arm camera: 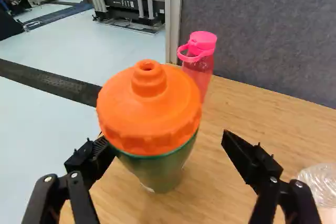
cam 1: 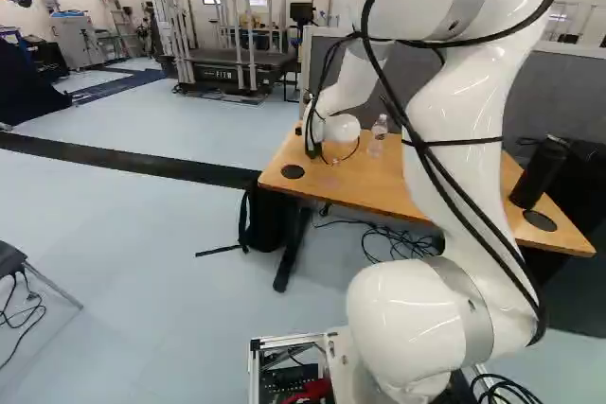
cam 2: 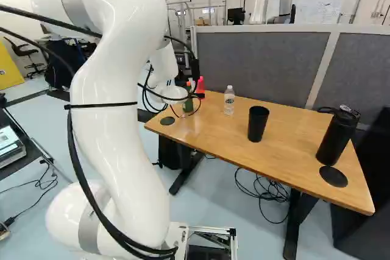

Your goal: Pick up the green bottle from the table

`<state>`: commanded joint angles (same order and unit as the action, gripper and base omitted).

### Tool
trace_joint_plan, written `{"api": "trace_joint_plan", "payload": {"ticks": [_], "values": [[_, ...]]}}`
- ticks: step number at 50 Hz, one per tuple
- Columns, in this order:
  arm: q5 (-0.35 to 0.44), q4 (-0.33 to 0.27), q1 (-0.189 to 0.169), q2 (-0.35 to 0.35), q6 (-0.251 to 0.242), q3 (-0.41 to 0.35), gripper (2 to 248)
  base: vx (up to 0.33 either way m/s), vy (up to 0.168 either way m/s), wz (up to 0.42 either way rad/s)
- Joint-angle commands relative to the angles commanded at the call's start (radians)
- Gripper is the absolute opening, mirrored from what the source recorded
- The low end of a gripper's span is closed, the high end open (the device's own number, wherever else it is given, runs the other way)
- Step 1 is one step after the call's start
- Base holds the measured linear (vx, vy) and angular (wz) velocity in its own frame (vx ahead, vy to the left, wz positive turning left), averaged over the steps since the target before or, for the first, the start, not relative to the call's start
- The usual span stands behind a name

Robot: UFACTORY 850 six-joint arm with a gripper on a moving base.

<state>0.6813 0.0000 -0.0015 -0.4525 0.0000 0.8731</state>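
1. At the left end of the table (cam 2: 292, 144), the gripper (arm camera: 167, 142) stands open, with one finger (arm camera: 86, 161) close to the green bottle (arm camera: 157, 169) and the other well apart from it. If it closes as it is, the near finger could shove the bottle sideways before the far one meets it.
2. The green bottle stands on the table between the fingers, near the table's end; whether the near finger touches it I cannot tell. A push toward that end could send it over the edge. Its wide orange lid (arm camera: 149, 111) overhangs the body – a grip set too high may catch the rim and slip or tilt the bottle.
3. Just beyond is the pink bottle (arm camera: 202, 72); pushing too far ahead could knock it.
4. Next comes the clear bottle (cam 2: 229, 101), on the far finger's side – a wide sideways swing could topple it.
5. Farther right, the black cup (cam 2: 258, 124) and black flask (cam 2: 337, 138) pose little risk.
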Motion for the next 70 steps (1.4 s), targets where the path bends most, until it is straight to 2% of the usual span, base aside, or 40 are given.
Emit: {"api": "trace_joint_plan", "payload": {"ticks": [2, 7, 8, 12, 13, 17, 18, 22, 23, 40, 70], "values": [[0.0, 0.0, 0.0, -0.001, 0.0, 0.001, 239, 0.0, 0.0, 0.0], [0.0, 0.0, 0.0, -0.001, 0.0, 0.001, 239, 0.0, 0.0, 0.0], [0.0, 0.0, 0.0, -0.001, 0.0, 0.001, 201, 0.0, 0.0, 0.0], [0.0, 0.0, 0.0, -0.001, 0.0, 0.001, 201, 0.0, 0.0, 0.0], [0.0, 0.0, 0.0, -0.001, 0.0, 0.001, 163, 0.0, 0.0, 0.0], [0.0, 0.0, 0.0, -0.001, 0.0, 0.001, 163, 0.0, 0.0, 0.0], [0.0, 0.0, 0.0, -0.001, 0.0, 0.001, 125, 0.0, 0.0, 0.0], [0.0, 0.0, 0.0, -0.001, 0.0, 0.001, 125, 0.0, 0.0, 0.0], [0.0, 0.0, 0.0, -0.001, 0.0, 0.001, 110, 0.0, 0.0, 0.0], [0.0, 0.0, 0.0, 0.048, 0.0, -0.025, 110, 0.0, 0.0, 0.0], [0.0, 0.0, 0.01, 0.217, 0.0, -0.153, 110, 0.0, 0.0, 0.0]]}}
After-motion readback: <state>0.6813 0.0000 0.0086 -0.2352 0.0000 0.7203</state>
